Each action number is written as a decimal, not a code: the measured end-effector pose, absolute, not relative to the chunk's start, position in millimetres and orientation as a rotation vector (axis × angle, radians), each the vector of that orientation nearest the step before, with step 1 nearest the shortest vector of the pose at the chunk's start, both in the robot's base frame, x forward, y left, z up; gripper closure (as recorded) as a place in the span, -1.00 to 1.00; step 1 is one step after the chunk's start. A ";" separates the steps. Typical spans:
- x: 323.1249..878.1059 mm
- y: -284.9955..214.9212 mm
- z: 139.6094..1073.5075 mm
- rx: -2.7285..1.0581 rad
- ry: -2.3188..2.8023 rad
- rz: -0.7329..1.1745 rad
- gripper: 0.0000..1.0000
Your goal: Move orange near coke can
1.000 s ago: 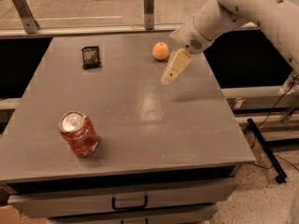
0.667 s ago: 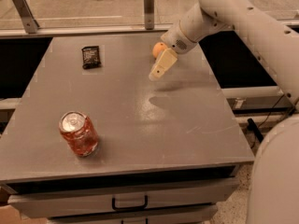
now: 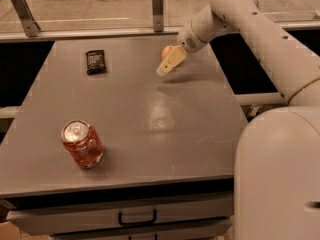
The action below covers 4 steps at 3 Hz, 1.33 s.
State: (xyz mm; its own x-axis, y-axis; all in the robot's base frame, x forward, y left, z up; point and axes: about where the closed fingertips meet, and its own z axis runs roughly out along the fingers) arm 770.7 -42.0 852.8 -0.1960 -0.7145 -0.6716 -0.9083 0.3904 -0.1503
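Note:
The orange (image 3: 165, 51) is a small pale-orange fruit at the far middle of the grey table (image 3: 150, 119); only its left part shows, the rest is hidden behind my gripper. My gripper (image 3: 169, 64) hangs right in front of the orange, pointing down and to the left, just above the table top. I cannot tell whether it touches the fruit. The coke can (image 3: 82, 144), red and shiny with a silver top, stands upright near the front left of the table, far from the orange and the gripper.
A small flat black packet (image 3: 95, 61) lies at the far left of the table. A rail with metal posts (image 3: 158, 4) runs behind the far edge. My white arm (image 3: 270, 44) reaches in from the right. A drawer with a handle (image 3: 137, 218) sits under the front edge.
My gripper has moved left and away from me, from beside the orange to directly in front of it, now covering part of it. The can, the packet and the orange have not moved.

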 end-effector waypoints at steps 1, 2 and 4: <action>783.8 -46.5 846.1 -1.348 2.013 0.363 -0.63; 789.7 -52.0 845.4 -1.329 2.034 0.360 -0.16; 706.3 -28.9 874.7 -1.568 1.883 0.557 0.77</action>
